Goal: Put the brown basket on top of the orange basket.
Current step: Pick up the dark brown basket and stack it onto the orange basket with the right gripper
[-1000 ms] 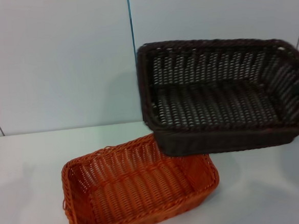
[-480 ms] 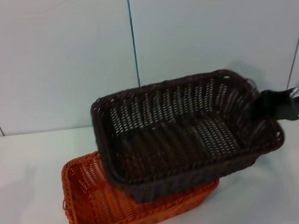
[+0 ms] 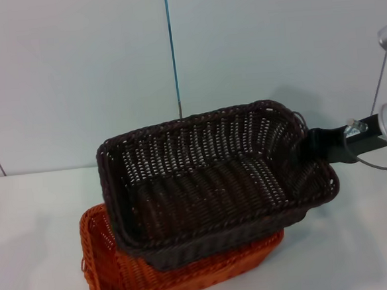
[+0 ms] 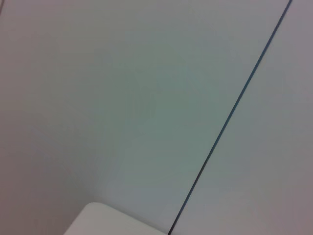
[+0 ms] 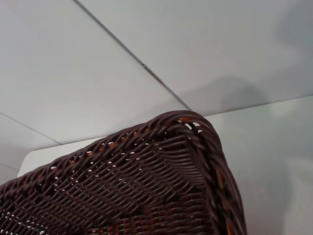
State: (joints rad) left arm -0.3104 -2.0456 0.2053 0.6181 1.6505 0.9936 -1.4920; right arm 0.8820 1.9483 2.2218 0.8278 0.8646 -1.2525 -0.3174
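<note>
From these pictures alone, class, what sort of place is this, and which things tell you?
Probably a robot test bench rather than a home: a bare white table, plain panelled wall, and only two props, the brown basket carried by the right gripper over the orange basket.

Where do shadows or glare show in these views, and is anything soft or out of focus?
Head view: brown basket shades the orange basket; glare on the metal beside the right gripper. Right wrist view: a soft shadow on the wall; near weave slightly soft. Left wrist view: wall crossed by a dark diagonal seam.
</note>
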